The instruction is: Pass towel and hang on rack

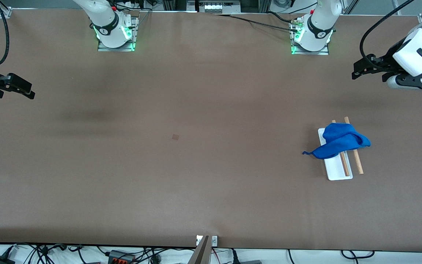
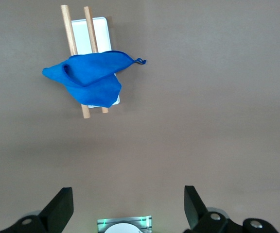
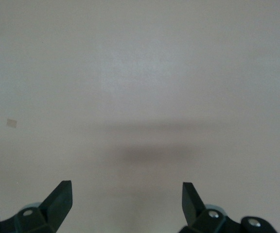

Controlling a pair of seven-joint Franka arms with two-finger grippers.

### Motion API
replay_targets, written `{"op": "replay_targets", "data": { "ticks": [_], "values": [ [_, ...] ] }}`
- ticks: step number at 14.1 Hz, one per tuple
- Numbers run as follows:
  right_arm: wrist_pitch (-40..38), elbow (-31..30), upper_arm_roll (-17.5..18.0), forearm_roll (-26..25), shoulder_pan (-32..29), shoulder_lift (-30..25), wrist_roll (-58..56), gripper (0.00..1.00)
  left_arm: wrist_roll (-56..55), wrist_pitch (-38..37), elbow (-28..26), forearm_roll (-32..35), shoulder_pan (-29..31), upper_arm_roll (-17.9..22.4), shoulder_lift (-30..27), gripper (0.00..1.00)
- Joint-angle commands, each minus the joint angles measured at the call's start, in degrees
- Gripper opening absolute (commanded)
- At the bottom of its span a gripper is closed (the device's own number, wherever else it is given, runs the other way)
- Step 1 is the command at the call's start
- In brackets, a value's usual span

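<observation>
The royal-blue towel (image 1: 343, 141) lies draped across both wooden rods (image 1: 357, 161) of the rack, toward the left arm's end of the table. It covers the part of the rack farther from the front camera. Its thin pointed corner (image 1: 305, 153) sticks out toward the table's middle. The rack's white base (image 1: 337, 172) shows under it. The left wrist view shows the towel (image 2: 89, 77) and the base (image 2: 94, 31) too. My left gripper (image 1: 355, 71) (image 2: 128, 204) is open and empty, up in the air past the rack. My right gripper (image 1: 30, 91) (image 3: 127, 201) is open and empty over the right arm's end of the table.
A small brown square mark (image 1: 175, 137) (image 3: 12, 123) lies on the brown table near its middle. The arm bases (image 1: 115, 33) (image 1: 311, 36) stand along the table's edge farthest from the front camera. Cables (image 1: 123, 256) lie past the edge nearest it.
</observation>
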Motion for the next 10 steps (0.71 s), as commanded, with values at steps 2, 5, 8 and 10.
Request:
{"op": "replay_targets", "data": {
  "ticks": [2,5,8,10],
  "values": [
    [0.14,-1.61,0.04,-0.8,0.23,-1.62,-0.02,1.0,-1.66,-1.72,0.94,1.52,0.06,-0.49,0.33,1.0],
    [-0.22,-1.61,0.04,-0.8,0.23,-1.7,-0.2,1.0,-1.49,-1.55,1.12,1.35,0.24,-0.49,0.68,1.0],
    [-0.39,-1.7,-0.04,-0.8,0.23,-1.7,-0.29,1.0,-1.4,-1.55,1.12,1.26,0.24,-0.4,0.69,1.0],
    [-0.39,-1.7,0.04,-0.8,0.23,-1.7,-0.29,1.0,-1.4,-1.55,1.12,1.26,0.24,-0.4,0.69,1.0]
  ]
}}
